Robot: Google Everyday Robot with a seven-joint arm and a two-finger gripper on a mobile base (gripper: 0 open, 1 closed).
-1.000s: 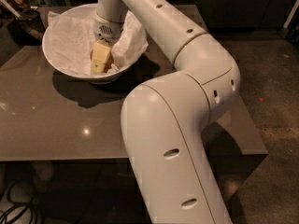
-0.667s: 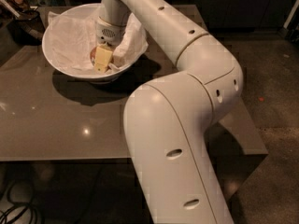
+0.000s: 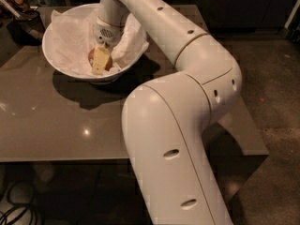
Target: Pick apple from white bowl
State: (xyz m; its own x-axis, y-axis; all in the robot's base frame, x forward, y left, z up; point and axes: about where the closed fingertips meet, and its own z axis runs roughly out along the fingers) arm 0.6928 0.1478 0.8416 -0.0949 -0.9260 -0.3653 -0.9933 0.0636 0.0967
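Note:
The white bowl (image 3: 52, 55), lined with crumpled white paper, stands on the far left part of the grey table (image 3: 56, 125). The small red apple (image 3: 91, 56) lies at the bottom of the bowl, mostly hidden behind my gripper. My gripper (image 3: 101, 61) reaches straight down into the bowl and is at the apple, with red showing on both sides of it. My white arm runs from the lower right up and over to the bowl.
Dark clutter (image 3: 18, 11) sits beyond the table's far left corner. Cables (image 3: 14, 210) lie on the floor under the table's near left edge. The arm's large elbow covers the table's right half.
My gripper has sunk a little lower into the bowl, and the red of the apple now shows beside it. The bowl has not moved.

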